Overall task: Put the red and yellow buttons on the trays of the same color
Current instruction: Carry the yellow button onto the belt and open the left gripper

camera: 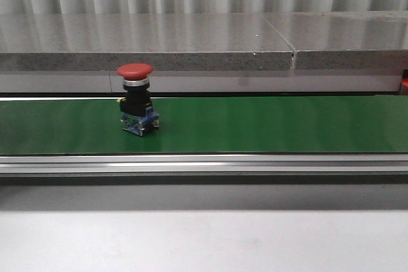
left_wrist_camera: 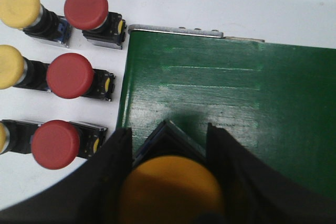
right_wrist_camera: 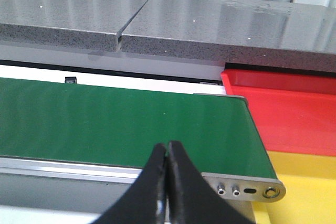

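A red button stands upright on the green belt, left of centre in the front view, with no gripper near it. My left gripper is shut on a yellow button, held over the belt's end. Beside that end, three red buttons and some yellow buttons lie in rows on the white table. My right gripper is shut and empty, near the belt's other end. Past that end lie the red tray and the yellow tray.
A grey stone ledge runs behind the belt. An aluminium rail borders the belt's near side, and a metal end plate with screws caps it next to the trays.
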